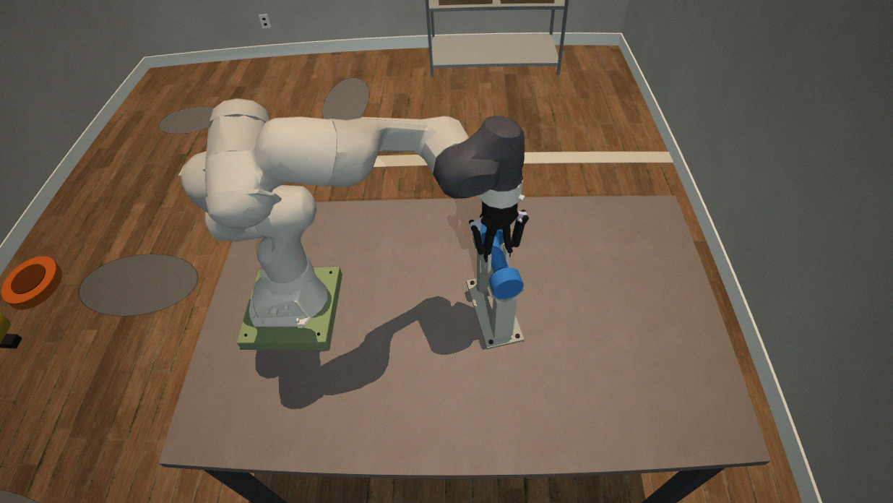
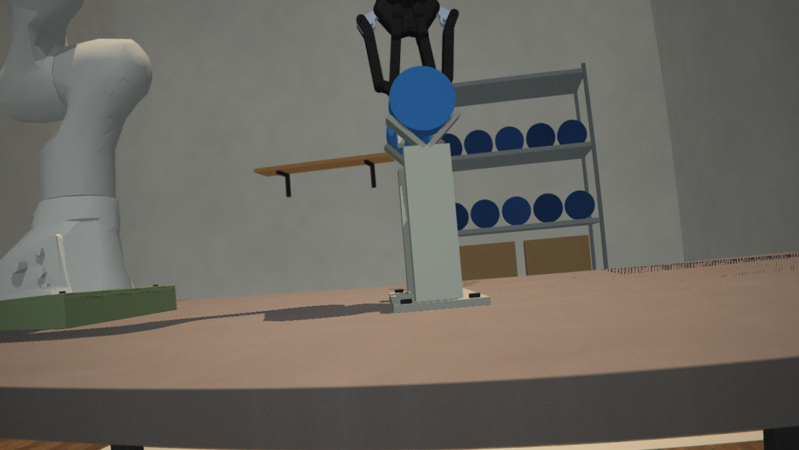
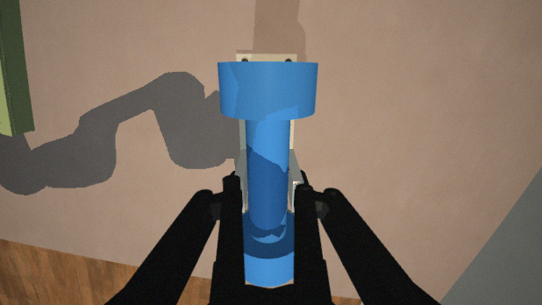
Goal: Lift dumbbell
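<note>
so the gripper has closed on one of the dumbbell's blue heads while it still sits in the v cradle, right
Not quite: the gripper has closed on the dumbbell's handle, between the heads, not on a head. The wrist view shows the black fingers pressing either side of the handle. The rest holds: in the exterior view the dumbbell still sits in the V cradle.

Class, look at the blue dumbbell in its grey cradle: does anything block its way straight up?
Nothing visible does. The black gripper is shut on the blue dumbbell handle, which sits in the open-topped V of the grey cradle; only the gripper is above.
</note>
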